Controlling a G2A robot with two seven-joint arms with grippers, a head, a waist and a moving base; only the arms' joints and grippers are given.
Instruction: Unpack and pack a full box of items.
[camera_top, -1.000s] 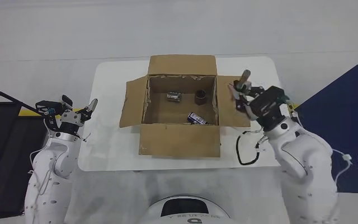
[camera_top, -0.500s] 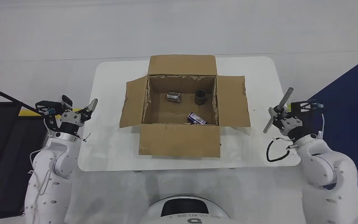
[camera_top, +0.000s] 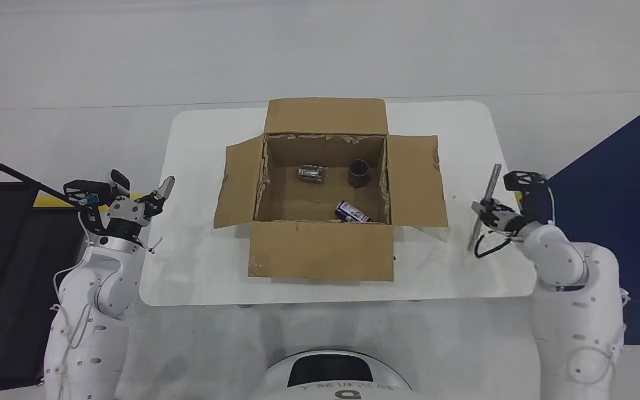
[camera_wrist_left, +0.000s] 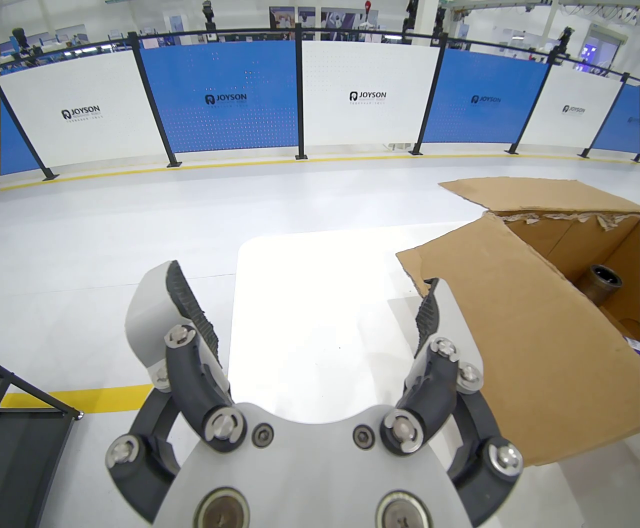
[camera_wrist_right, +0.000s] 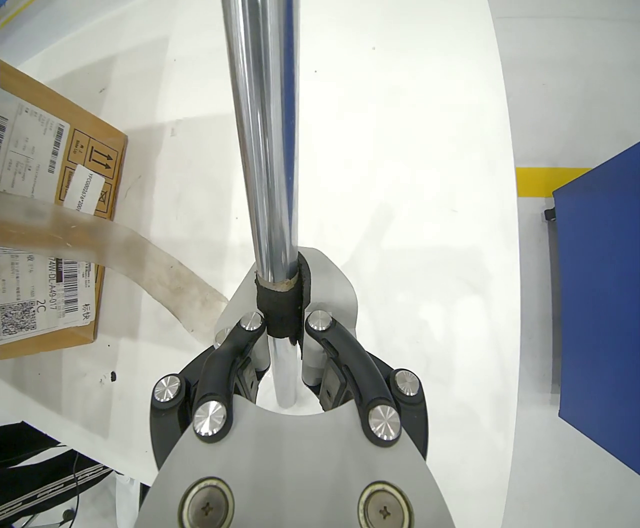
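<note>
box (camera_top: 320, 250): open on white table (camera_top: 195, 262), flaps spread; inside, silver can (camera_top: 312, 174), dark cylinder (camera_top: 359, 172), purple packet (camera_top: 350, 211) | right gripper (camera_top: 487, 212): right of box, clear of its side flap, fingers clamped on chrome rod (camera_top: 492, 185), slanted over the table | left gripper (camera_top: 140, 200): left of box, well apart, fingers spread wide

the steel rod (camera_wrist_right: 266, 150) is cut off at the right wrist view's edge.

Box (camera_top: 320, 252) open from above, flaps (camera_top: 236, 186) spread around it, passing room at table (camera_top: 190, 262) ends
</note>
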